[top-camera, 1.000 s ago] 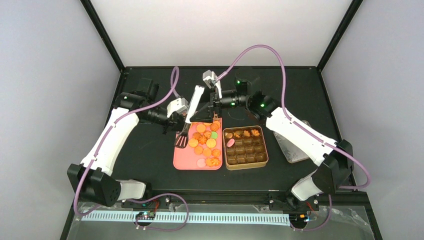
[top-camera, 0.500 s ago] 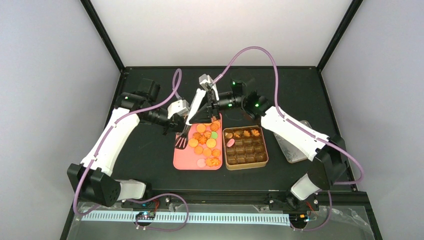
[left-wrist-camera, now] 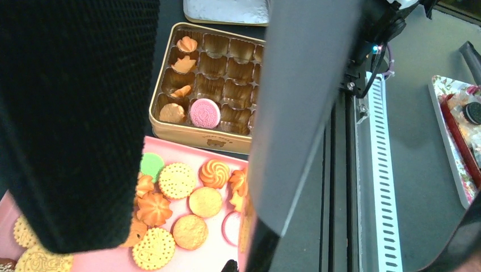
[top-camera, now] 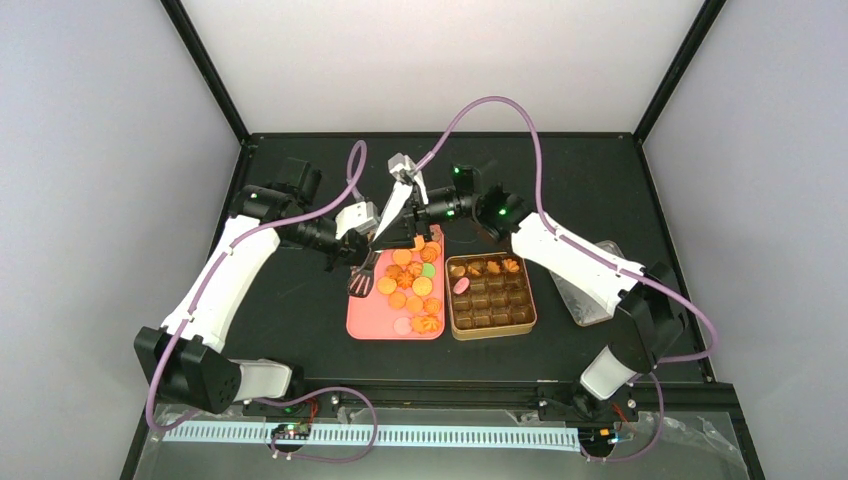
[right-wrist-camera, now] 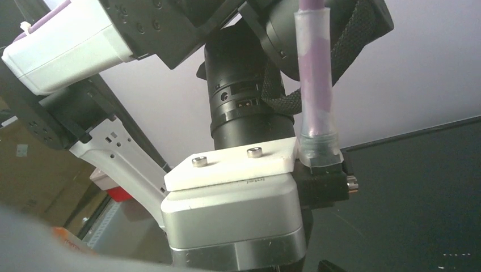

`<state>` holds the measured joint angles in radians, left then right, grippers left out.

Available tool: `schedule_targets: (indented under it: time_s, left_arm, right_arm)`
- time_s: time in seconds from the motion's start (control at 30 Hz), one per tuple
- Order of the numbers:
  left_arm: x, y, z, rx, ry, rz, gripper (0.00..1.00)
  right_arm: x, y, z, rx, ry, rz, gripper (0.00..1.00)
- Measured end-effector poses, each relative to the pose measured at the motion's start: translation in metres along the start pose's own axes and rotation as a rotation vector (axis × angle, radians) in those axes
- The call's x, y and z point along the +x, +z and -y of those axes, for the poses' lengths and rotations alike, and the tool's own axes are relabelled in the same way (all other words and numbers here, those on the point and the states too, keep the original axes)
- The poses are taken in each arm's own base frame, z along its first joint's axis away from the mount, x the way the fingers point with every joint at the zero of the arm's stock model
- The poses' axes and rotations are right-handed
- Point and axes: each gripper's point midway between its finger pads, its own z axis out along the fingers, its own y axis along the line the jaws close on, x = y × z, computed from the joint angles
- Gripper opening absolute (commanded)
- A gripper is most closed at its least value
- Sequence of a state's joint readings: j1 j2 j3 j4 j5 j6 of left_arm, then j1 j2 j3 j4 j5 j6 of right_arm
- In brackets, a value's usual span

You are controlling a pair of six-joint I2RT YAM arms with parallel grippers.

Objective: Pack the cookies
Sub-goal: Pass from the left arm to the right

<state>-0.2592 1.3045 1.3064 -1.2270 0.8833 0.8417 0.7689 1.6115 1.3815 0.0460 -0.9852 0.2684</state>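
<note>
Two grippers checked: your right gripper holds the tongs [top-camera: 363,282] by their handle; your left gripper sits beside them. Most cookies [top-camera: 412,280] lie on the pink tray [top-camera: 372,318], a few in the tin [top-camera: 492,331].

Diffuse, even overhead lighting with soft shadows on the matte black table [top-camera: 600,180].
Left wrist view: cookies [left-wrist-camera: 176,180] sharp, tin [left-wrist-camera: 193,133] rim glinting, near foreground dark. Right wrist view: lower-left corner blurred.
</note>
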Motion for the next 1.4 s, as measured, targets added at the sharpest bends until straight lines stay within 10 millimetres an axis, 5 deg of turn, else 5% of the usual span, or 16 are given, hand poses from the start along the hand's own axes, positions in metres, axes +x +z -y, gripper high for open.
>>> schedule_targets:
  time_s: [0.17, 0.5, 1.4]
  left_arm:
    - [0.000, 0.000, 0.000, -0.003, 0.004, -0.004, 0.02]
    - [0.002, 0.002, 0.000, -0.008, 0.019, -0.019, 0.01]
    - [0.000, -0.001, 0.002, -0.016, 0.036, -0.038, 0.02]
  right_arm:
    - [-0.002, 0.001, 0.001, -0.005, 0.008, 0.029, 0.68]
    - [-0.008, -0.008, -0.005, 0.010, -0.021, 0.039, 0.83]
    - [-0.008, -0.013, -0.020, 0.009, -0.080, -0.023, 0.45]
